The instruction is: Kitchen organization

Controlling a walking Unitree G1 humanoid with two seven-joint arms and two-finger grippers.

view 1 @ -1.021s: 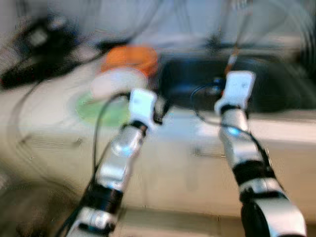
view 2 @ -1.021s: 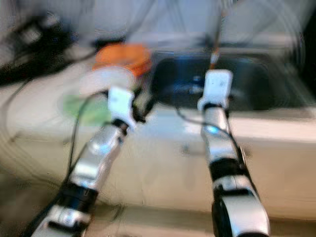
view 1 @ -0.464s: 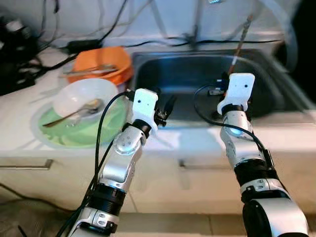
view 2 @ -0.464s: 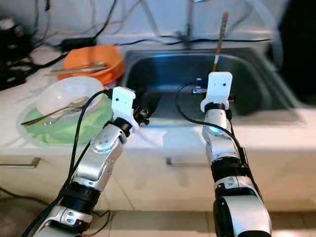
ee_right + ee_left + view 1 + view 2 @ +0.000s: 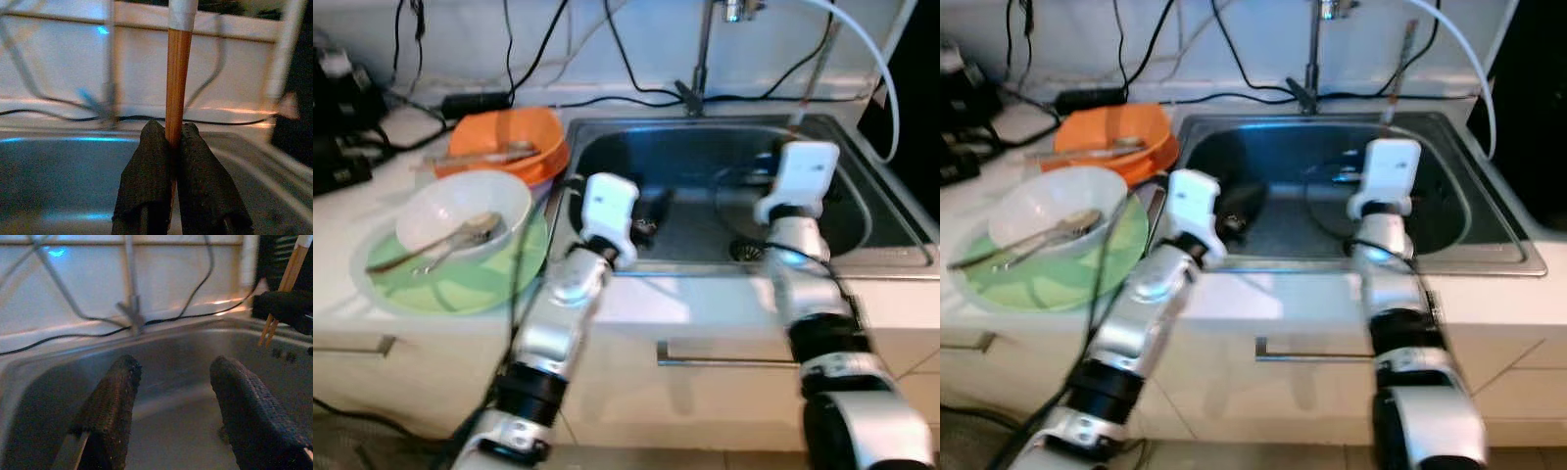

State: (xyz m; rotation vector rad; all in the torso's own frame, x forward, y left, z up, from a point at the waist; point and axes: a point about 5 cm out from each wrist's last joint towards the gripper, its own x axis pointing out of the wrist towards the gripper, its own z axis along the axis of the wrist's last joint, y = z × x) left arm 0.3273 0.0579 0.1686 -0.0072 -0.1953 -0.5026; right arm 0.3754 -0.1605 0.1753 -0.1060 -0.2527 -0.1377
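Observation:
A pair of wooden chopsticks (image 5: 178,73) with a white top stands upright, and my right gripper (image 5: 168,134) is shut on its lower part. In the right eye view the chopsticks (image 5: 1398,73) rise above the steel sink (image 5: 1489,250), over its right half. My left gripper (image 5: 171,367) hangs open over the left half of the basin, nothing between its fingers (image 5: 110,406). From the left wrist view the chopsticks (image 5: 288,279) show off to one side, pinched in the other gripper. In the left eye view my left gripper (image 5: 651,209) sits just past the sink's front rim.
On the counter to the left, a white bowl (image 5: 460,211) with a spoon rests on a green plate (image 5: 460,284). Behind it is an orange bowl (image 5: 504,142) with utensils across it. A faucet (image 5: 705,59), black cables and a white hose (image 5: 871,49) line the back wall.
The view has sharpened and shifted as the camera moved. Both arms now reach farther over the sink. The right gripper keeps its hold on the chopsticks.

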